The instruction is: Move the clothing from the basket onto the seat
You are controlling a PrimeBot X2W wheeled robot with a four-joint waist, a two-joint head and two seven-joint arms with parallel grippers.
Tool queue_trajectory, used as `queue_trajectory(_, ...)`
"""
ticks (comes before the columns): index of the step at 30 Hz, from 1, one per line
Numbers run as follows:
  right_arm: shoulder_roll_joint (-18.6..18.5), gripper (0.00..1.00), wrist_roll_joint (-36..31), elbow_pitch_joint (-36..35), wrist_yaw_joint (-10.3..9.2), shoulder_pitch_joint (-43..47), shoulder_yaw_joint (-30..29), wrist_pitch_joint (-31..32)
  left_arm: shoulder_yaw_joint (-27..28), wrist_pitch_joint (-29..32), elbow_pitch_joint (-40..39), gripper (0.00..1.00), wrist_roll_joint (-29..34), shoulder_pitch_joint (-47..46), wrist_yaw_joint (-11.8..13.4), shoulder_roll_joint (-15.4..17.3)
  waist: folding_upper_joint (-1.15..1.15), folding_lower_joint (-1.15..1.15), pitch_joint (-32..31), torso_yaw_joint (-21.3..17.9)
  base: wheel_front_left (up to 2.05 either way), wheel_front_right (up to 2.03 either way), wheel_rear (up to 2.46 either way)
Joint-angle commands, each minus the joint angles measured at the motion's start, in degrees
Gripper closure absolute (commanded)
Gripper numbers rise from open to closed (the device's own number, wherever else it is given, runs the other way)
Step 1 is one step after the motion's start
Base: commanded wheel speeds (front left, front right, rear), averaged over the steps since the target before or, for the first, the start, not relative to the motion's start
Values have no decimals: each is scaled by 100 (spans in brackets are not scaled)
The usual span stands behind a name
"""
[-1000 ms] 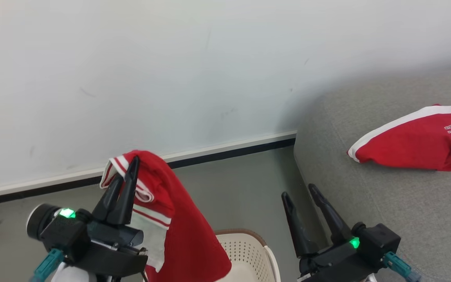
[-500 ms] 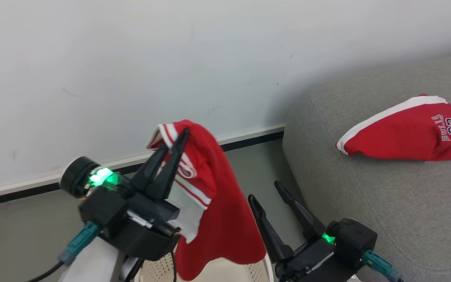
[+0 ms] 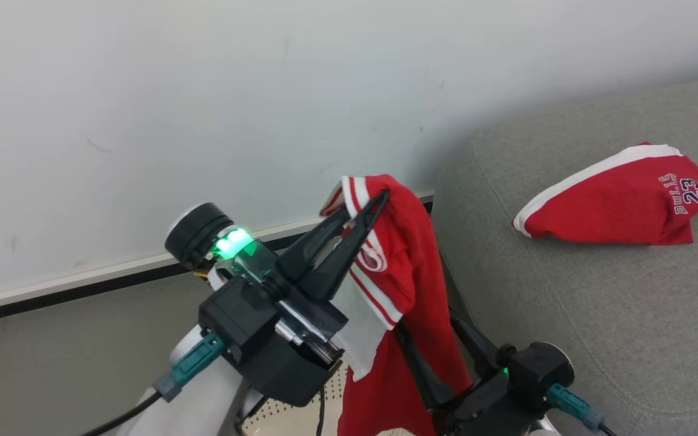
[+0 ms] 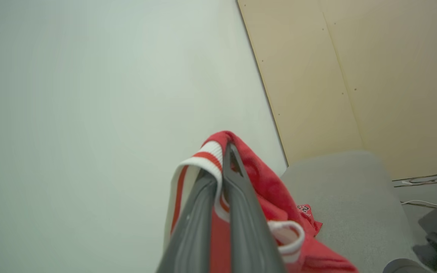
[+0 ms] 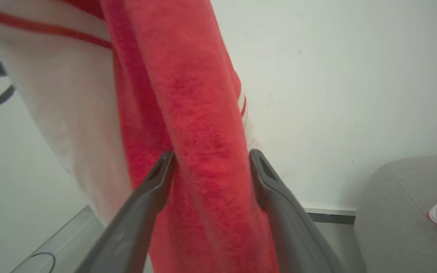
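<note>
The garment could snag on the right gripper, whose spread fingers straddle its hanging tail, and be tugged out of the left gripper, which pinches its striped hem. It hangs from that pinch toward 5 o'clock, just short of the sofa at 3 o'clock.

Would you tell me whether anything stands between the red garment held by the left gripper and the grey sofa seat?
Only the open right gripper: the held garment hangs between its fingers, beside the sofa. Higher up, nothing visible blocks the way; another red garment lies farther along the sofa.
</note>
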Motion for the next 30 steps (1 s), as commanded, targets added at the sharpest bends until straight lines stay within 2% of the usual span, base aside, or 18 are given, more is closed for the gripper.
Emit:
queue_trajectory(1, 34, 0, -49, 53, -2, -53, -2, -4, -58, -33, -32, 100, 54, -90, -1, -21, 0, -1, -9, 21, 0, 0, 0)
queue_trajectory(6, 119, 0, -138, 155, -2, -58, -13, -4, -256, -33, 19, 100, 7, -190, -2, -65, 0, -1, -27, 63, 0, 0, 0)
queue_trajectory(7, 131, 54, -133, 167, -2, -59, -2, -4, -290, -33, 32, 100, 2, -187, -2, -64, 0, -1, -29, 69, 0, 0, 0)
queue_trajectory(8, 145, 80, -114, 168, -2, -64, 11, -4, -328, -33, 67, 100, -5, -189, -2, -47, 0, -1, -30, 74, 0, 0, 0)
queue_trajectory(9, 144, 100, -109, 161, -2, -73, 26, -4, -348, -33, 84, 100, -20, -189, -2, -33, 0, -1, -31, 79, 0, 0, 0)
queue_trajectory(16, 133, 100, -92, 59, -2, -53, -43, -3, -420, -27, 584, 100, -246, -29, -2, 80, 0, -1, -20, 82, 0, 0, 0)
queue_trajectory(17, 135, 100, -89, 44, -2, -32, -78, -3, -440, -27, 668, 55, -289, -19, -2, 97, 0, -1, -18, 80, 0, 0, 0)
queue_trajectory(18, 129, 100, -91, 30, -2, -15, -101, -3, -412, -27, 706, 0, -321, -45, -2, 101, 0, -1, -14, 80, 0, 0, 0)
queue_trajectory(30, 115, 100, -150, -10, -2, 61, -387, -3, -478, 4, 998, 0, -440, -98, -2, 198, 0, -1, 43, 49, 0, 0, 0)
